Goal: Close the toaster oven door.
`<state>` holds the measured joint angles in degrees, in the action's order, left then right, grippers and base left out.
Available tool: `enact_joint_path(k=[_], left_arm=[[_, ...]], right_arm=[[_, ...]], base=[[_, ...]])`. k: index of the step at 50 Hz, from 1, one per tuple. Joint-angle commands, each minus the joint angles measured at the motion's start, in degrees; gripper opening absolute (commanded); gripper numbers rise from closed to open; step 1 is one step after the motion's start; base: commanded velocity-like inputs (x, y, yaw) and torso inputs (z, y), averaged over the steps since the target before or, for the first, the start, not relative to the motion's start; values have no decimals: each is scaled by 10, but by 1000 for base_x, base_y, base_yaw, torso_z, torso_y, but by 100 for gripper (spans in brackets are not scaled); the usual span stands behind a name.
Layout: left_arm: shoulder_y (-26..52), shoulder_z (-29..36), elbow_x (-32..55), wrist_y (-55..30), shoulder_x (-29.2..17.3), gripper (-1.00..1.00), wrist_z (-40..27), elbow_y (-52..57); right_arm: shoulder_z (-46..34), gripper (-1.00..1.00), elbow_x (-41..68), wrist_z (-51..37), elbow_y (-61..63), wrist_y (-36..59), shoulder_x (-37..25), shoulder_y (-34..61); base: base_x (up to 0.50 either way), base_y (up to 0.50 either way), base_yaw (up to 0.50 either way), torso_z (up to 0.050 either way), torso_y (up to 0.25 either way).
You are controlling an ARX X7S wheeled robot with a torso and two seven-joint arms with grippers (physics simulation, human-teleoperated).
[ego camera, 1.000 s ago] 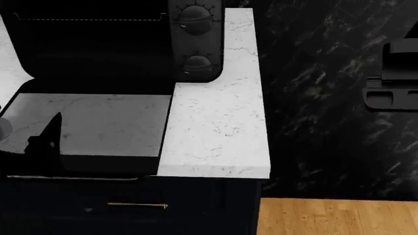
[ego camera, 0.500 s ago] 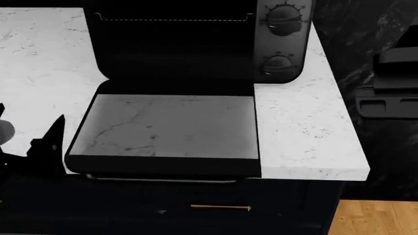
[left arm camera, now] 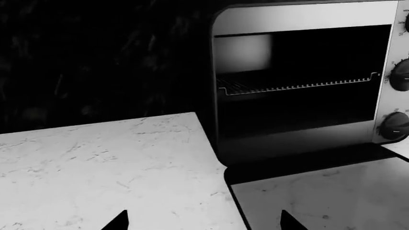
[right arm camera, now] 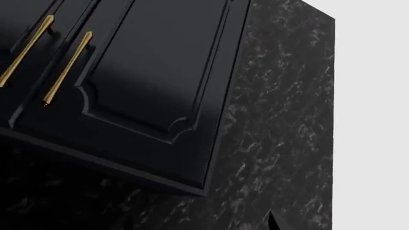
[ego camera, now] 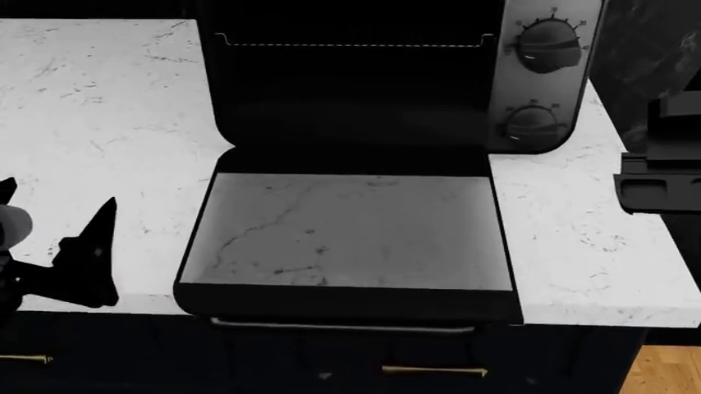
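Toaster oven door (ego camera: 348,238) lies flat open; left hand (ego camera: 49,246) beside it.

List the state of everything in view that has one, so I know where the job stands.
toaster oven door: fully open, lying flat toward the robot, handle at the front edge.
toaster oven: cavity exposed, wire rack inside.
left tool: open, empty, left of the door, not touching it.
right tool: off to the right, holding nothing visible; jaw state unclear.
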<state>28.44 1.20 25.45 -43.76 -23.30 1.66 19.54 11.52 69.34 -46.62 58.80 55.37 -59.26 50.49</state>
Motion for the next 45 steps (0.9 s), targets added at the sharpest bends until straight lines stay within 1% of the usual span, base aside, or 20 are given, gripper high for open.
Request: enact_joint_path(k=[1,19,25,28,30,32,37,38,41,45], left_arm=[[1,1,3,3,2,100,0,-2],[-3,2,5,8,0,100,-3,1],[-3,4,4,13,-2,100,1,-4],[2,17,-8,33,-11,100,15,-11],[1,34,-24,55,-25,100,31,-13],[0,53,-41,74,-50,100,54,-3],[-14,98,-91,147,-127,100,121,14],[-16,96,-89,148,-130,100,125,16],[-34,120,-128,193,-178,100,157,22],[-44,127,-145,220,-213,100,179,23]], right_arm=[[4,100,15,-11,0,-12,-12,-6],[11,100,33,-27,0,-29,-34,-17],[8,100,31,-26,1,-36,-37,-19],[7,100,35,-28,1,-40,-40,-18],[7,100,38,-29,2,-42,-44,-18],[6,100,42,-32,3,-44,-46,-18],[-6,100,35,-31,3,-48,-44,-16],[-8,100,34,-31,2,-49,-44,-16],[-14,100,28,-29,1,-51,-43,-14],[-13,100,26,-28,0,-56,-46,-20]], base=[[422,0,0,0,0],[417,0,0,0,0],[14,0,0,0,0],[0,0,0,0,0],[0,0,0,0,0],[0,0,0,0,0],[0,0,0,0,0],[0,0,0,0,0],[0,0,0,0,0],[0,0,0,0,0]])
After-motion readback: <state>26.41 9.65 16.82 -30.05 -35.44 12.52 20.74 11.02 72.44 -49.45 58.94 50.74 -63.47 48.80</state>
